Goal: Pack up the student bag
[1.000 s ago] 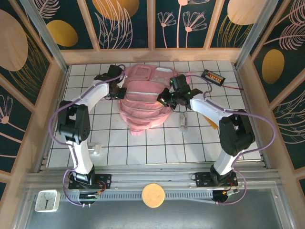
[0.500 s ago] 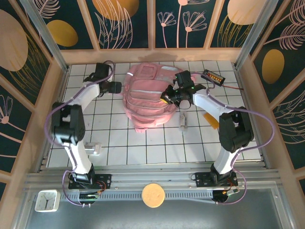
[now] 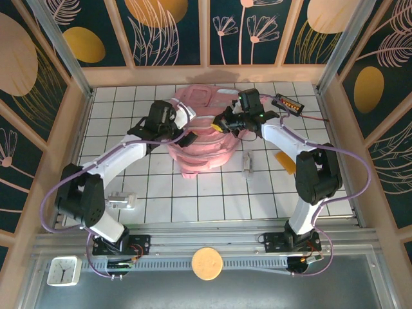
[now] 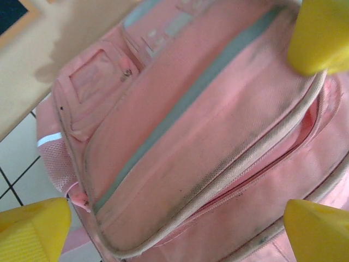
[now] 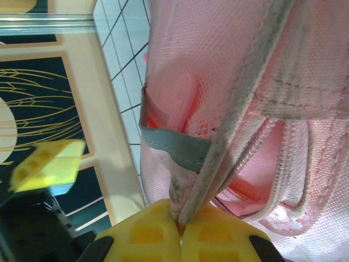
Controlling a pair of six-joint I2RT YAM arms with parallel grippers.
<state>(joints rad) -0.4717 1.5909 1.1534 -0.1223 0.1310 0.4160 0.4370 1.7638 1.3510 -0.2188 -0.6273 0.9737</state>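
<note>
**Right gripper pinching the bag's trim, left gripper spreading above it**

The right gripper (image 5: 180, 232) is pressing its pads together on a pale trim strip (image 5: 234, 125) of the student bag (image 3: 205, 154), at upper centre of the overhead frame. The left gripper (image 3: 185, 137) is hovering spread wide and empty just above the bag's left half. The right gripper looks the nearer arm to the zip opening (image 4: 256, 172), which is running diagonally toward the right edge of the left wrist view. The bag is lying lengthwise up-frame on the white tiled table (image 3: 161, 193), with a small pale item (image 3: 248, 166) just to its right.
</note>
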